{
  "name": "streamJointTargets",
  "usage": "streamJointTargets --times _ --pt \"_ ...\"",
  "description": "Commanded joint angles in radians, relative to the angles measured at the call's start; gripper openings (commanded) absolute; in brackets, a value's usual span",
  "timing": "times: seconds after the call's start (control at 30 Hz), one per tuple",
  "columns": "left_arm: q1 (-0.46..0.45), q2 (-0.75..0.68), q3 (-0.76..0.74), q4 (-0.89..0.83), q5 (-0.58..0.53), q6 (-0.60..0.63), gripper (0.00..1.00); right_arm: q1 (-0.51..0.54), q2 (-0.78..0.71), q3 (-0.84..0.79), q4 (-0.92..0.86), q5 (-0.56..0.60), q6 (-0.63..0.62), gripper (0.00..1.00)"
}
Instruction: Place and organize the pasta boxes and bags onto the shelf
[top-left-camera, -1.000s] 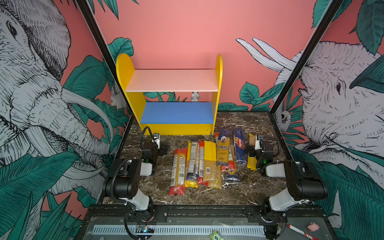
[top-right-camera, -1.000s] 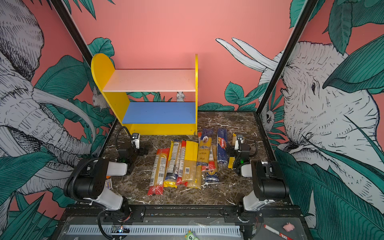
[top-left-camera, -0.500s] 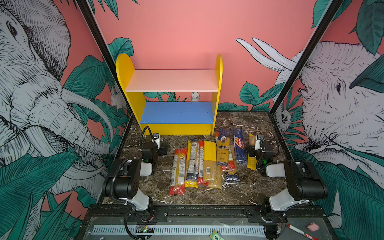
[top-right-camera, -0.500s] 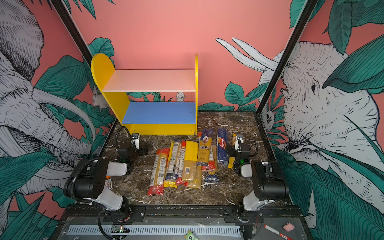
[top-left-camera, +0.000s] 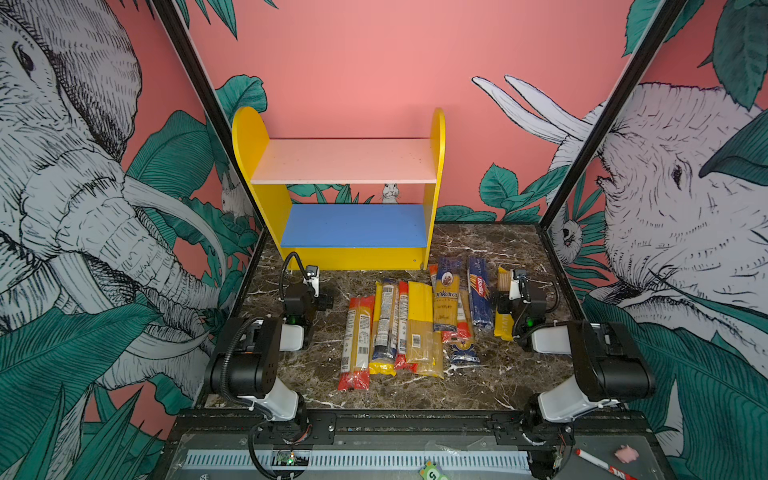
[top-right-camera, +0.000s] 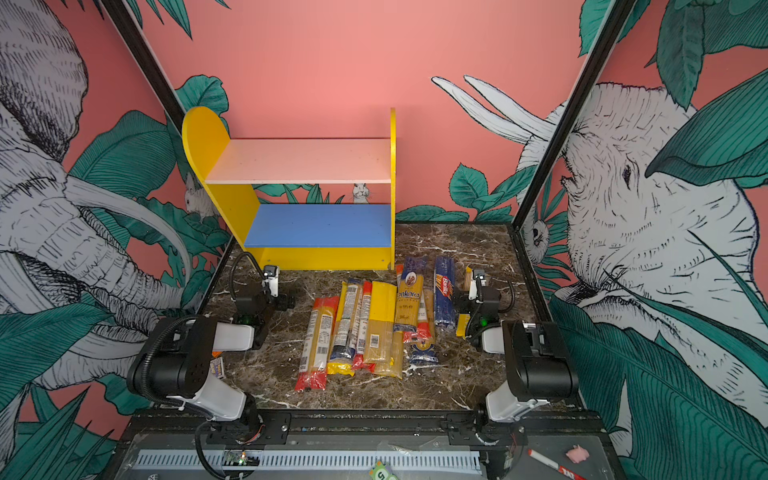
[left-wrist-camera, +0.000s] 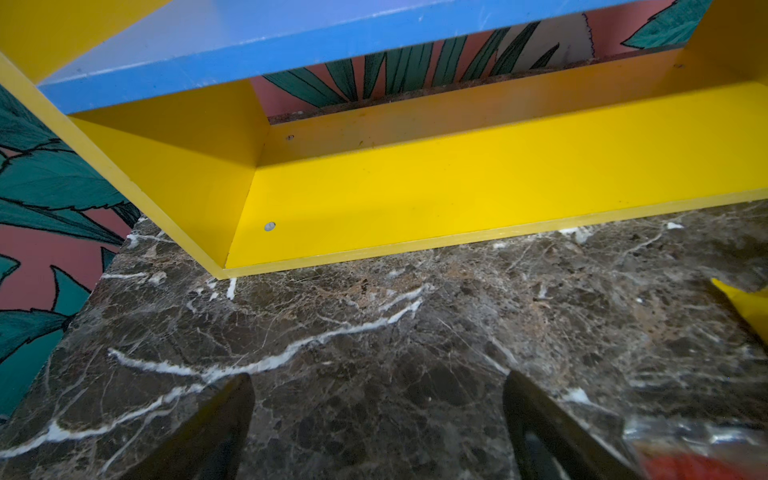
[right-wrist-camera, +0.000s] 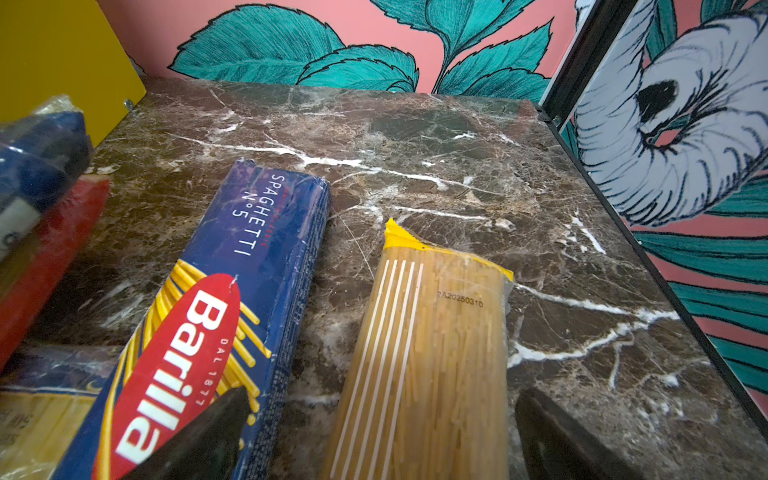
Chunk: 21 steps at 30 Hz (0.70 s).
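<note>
The shelf (top-left-camera: 345, 162) stands at the back of the marble table with both its boards bare. Several pasta bags (top-left-camera: 420, 328) lie side by side in front of it, with the dark blue Barilla box (top-left-camera: 480, 299) near the right end. My right gripper (right-wrist-camera: 382, 392) is open low over a yellow-ended bag (right-wrist-camera: 432, 353). One finger is on each side of that bag, apart from it, with the Barilla box (right-wrist-camera: 232, 291) next to it. My left gripper (left-wrist-camera: 376, 380) is open over bare marble, facing the shelf's yellow base strip (left-wrist-camera: 415, 199).
Black frame posts and painted walls close in the table on both sides. A small box (top-right-camera: 217, 368) lies by the left arm (top-left-camera: 299, 305). On the front ledge lie a red marker (top-left-camera: 598, 461) and a pink lump (top-left-camera: 625, 454).
</note>
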Motion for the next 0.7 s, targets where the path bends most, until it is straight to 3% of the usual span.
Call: streamJointTargets --times 0.0,0.13,0.2,0.33,0.5,0.67 --pt "0.004 -0.021 0.017 -0.013 -0.003 0.000 0.92 0.003 -0.012 0.008 0.043 -0.007 -0.010 0.99" --pt "0.005 -0.067 0.092 -0.173 -0.012 -0.001 0.88 0.004 -0.047 0.033 -0.027 -0.047 -0.031 0.99" --pt "0.005 -0.103 0.174 -0.360 -0.017 -0.003 0.85 0.005 -0.089 0.048 -0.091 -0.051 -0.032 0.99" --pt "0.005 -0.184 0.221 -0.440 -0.040 -0.023 0.85 0.015 -0.201 0.060 -0.234 0.017 -0.033 0.99" --pt "-0.012 -0.252 0.336 -0.631 -0.078 -0.097 0.83 0.083 -0.292 0.324 -0.844 0.251 0.026 0.99" --pt "-0.110 -0.328 0.381 -0.760 -0.165 -0.125 0.84 0.109 -0.344 0.460 -1.161 0.334 0.107 0.99"
